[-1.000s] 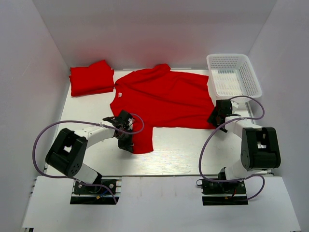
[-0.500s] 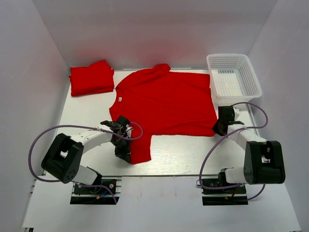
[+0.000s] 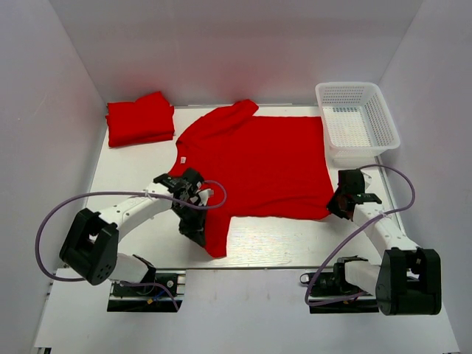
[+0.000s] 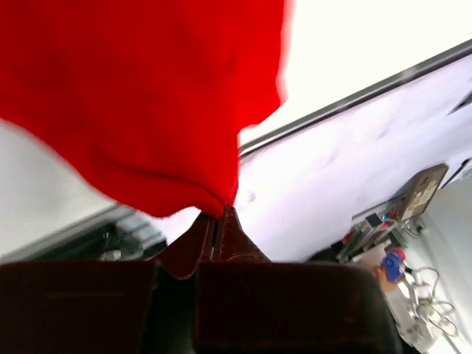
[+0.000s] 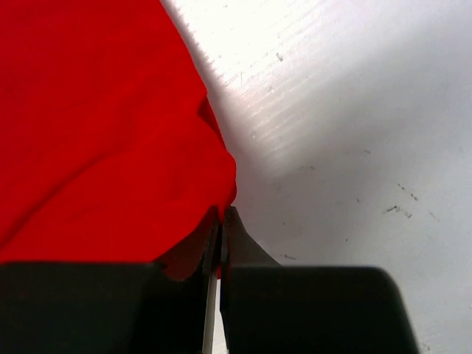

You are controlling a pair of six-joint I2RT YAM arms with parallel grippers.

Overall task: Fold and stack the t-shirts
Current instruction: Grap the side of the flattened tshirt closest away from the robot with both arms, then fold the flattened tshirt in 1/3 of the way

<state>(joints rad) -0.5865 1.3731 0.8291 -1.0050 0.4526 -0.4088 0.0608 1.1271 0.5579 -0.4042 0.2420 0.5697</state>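
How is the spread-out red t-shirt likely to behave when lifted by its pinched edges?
Probably floppy: the spread t-shirt bunches and drapes from the left gripper. Likely light, since the right gripper holds it by a thin corner pinch. It may wrinkle when dragged; creases show beside that pinch.

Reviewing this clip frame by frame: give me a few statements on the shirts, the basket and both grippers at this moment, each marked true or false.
1. The left gripper and the right gripper are both shut on the spread t-shirt. True.
2. The basket holds a red shirt. False: no shirt shows in it.
3. A folded t-shirt lies at the far left corner of the table. True.
4. The spread t-shirt is already folded in half. False: it lies opened out on the table.
5. The right gripper holds the collar. False: it pinches the near right corner; the collar is on the shirt's left side.
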